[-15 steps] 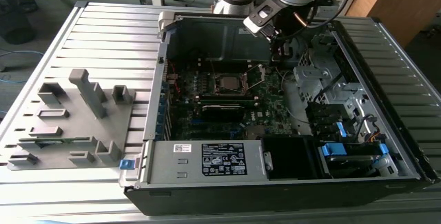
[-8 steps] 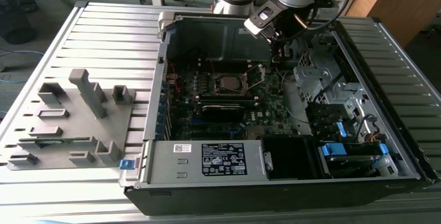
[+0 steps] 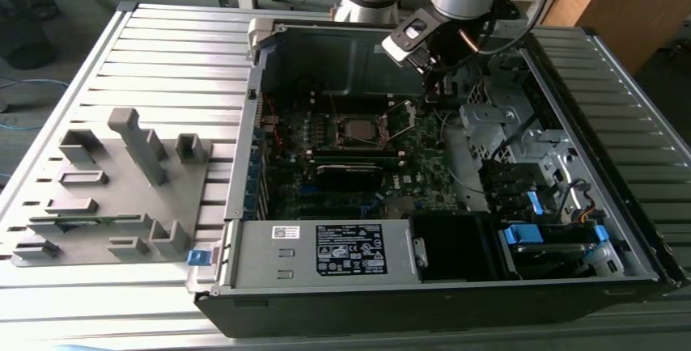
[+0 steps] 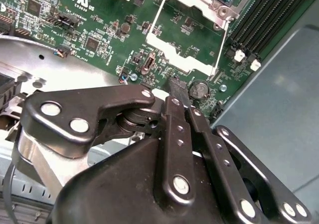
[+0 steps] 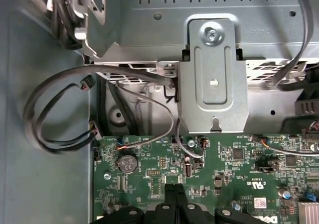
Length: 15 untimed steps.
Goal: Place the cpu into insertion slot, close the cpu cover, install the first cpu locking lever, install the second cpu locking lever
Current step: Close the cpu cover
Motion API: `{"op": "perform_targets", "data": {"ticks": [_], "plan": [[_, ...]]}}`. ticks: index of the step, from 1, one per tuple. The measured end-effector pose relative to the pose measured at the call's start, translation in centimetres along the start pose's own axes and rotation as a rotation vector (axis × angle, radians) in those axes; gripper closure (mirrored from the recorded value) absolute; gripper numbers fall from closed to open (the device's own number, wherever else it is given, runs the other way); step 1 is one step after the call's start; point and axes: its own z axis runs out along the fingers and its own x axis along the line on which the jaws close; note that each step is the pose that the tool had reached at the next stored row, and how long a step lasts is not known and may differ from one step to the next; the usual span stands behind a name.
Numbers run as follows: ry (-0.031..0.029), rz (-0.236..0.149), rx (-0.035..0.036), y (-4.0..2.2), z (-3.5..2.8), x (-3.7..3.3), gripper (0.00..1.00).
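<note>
In the second wrist view the gripper's (image 4: 178, 90) own black linkage blocks a big part of the motherboard (image 4: 89, 30), & the socket is cut off at the frame edge w/ one corner in shot. In the exterior view the tips are lost in dark clutter under the arm, by the PC case (image 3: 324, 254) wall nearest the arm; the thin levers by the socket are too fine to sort out there. Cpu (image 3: 362, 129): small flat square w/ a silvery-grey face. It appears to lie in the insertion slot (image 3: 341, 129), approx mid-board; can't tell if it's fully seated. Cpu cover (image 4: 182, 54): thin silvery frame w/ a large square window. It is open, off the slot on the side toward the gripper, green board visible thru the window. Jaws: together, nothing between them. The tips are at the board's edge, just beside a coin battery (image 4: 199, 89) & near the cover's free end; can't tell if they touch the board. In the first wrist view the fingertips (image 5: 172, 191) are over the same board edge, near a grey metal bracket (image 5: 214, 84) & looped cables (image 5: 55, 114).
</note>
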Motion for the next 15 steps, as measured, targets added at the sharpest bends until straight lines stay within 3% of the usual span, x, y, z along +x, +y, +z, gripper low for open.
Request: {"op": "perform_targets", "data": {"ticks": [11, 15], "plan": [[0.0001, 0.001, 0.0000, -0.02, 1.61, -0.01, 0.89], [-0.0002, 0.001, 0.0000, -0.03, 1.72, -0.01, 0.89]]}}
